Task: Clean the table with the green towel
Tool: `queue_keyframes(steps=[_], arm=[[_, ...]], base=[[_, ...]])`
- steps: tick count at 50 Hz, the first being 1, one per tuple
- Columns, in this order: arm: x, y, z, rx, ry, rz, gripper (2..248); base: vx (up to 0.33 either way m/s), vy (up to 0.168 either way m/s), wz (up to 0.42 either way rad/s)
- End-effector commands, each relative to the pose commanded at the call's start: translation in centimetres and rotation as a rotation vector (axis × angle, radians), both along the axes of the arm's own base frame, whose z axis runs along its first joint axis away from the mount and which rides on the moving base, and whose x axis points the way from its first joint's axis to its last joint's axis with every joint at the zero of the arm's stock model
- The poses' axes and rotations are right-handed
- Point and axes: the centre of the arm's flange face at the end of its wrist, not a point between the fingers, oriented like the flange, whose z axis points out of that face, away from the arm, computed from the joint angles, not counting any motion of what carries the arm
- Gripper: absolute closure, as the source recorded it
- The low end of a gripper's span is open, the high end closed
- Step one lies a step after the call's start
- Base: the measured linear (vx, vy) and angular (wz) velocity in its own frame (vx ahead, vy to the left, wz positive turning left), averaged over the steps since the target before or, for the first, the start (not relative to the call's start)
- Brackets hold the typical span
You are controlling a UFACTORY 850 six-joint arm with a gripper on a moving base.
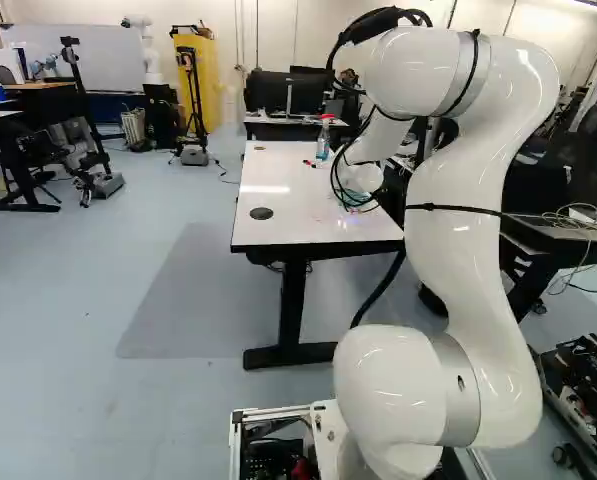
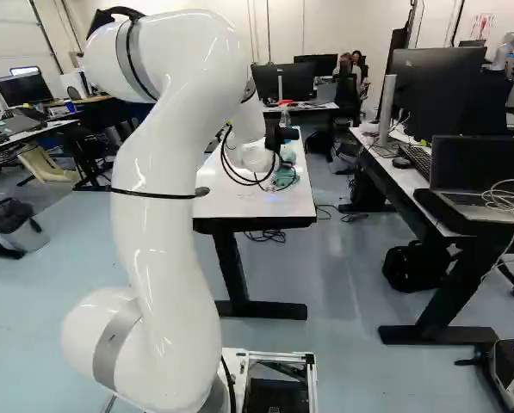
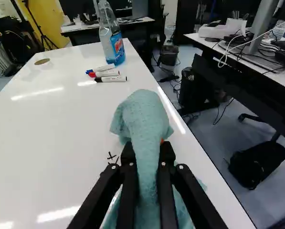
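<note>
Holds the green towel [image 3: 143, 119] clamped in the hand [image 2: 281, 165], with one finger on each side of it. Has the towel bunched over the white surface [image 3: 51, 124], near one long edge, with a part going out ahead of the fingers. Shows farther ahead of the towel three markers [image 3: 106, 73], lying down, and just beyond them a spray bottle [image 3: 111, 38], standing upright. Shows also small black marks [image 3: 111, 156] just beside the towel.
</note>
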Motion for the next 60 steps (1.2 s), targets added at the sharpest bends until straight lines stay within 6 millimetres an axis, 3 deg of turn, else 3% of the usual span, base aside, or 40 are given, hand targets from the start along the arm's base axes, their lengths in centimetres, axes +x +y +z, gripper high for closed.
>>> queue_keyframes(steps=[60], arm=[[-0.16, 0.06, -0.33, 0.012, 0.039, 0.002, 203]], base=[[0.000, 0.000, 0.000]])
